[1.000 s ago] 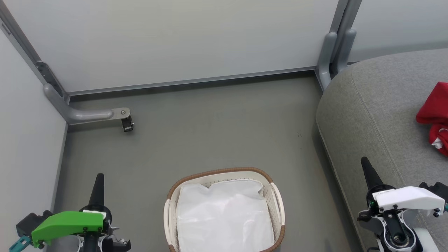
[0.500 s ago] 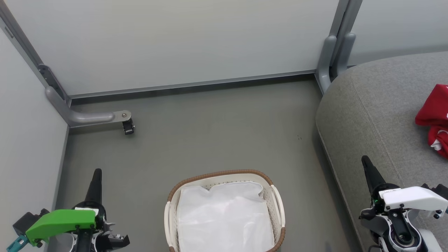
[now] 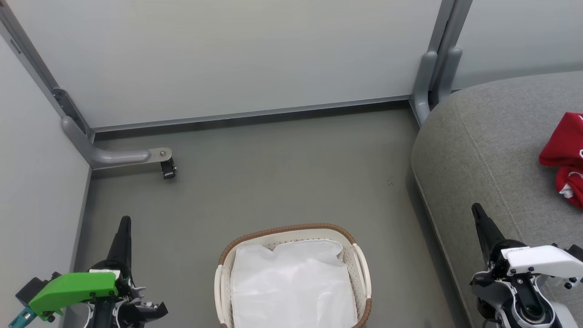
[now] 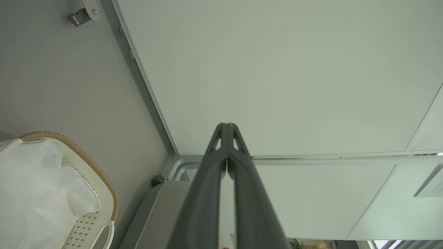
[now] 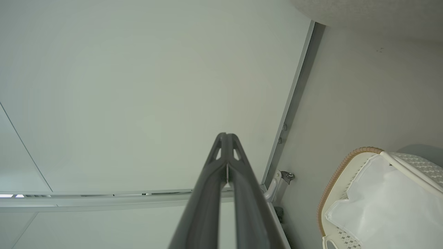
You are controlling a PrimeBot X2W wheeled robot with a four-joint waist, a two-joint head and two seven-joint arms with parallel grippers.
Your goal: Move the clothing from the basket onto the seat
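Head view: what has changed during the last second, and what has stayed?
The whole picture slid down a little: the camera moved, not the things. The left pincer drifted slightly left; the right pincer hardly shifted. Nothing was taken or released: both stay shut and empty. The clothing still lies on the seat; the basket still holds its white liner.

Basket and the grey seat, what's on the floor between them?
Nothing. In the head view, the strip of grey floor between the basket and the seat is bare.
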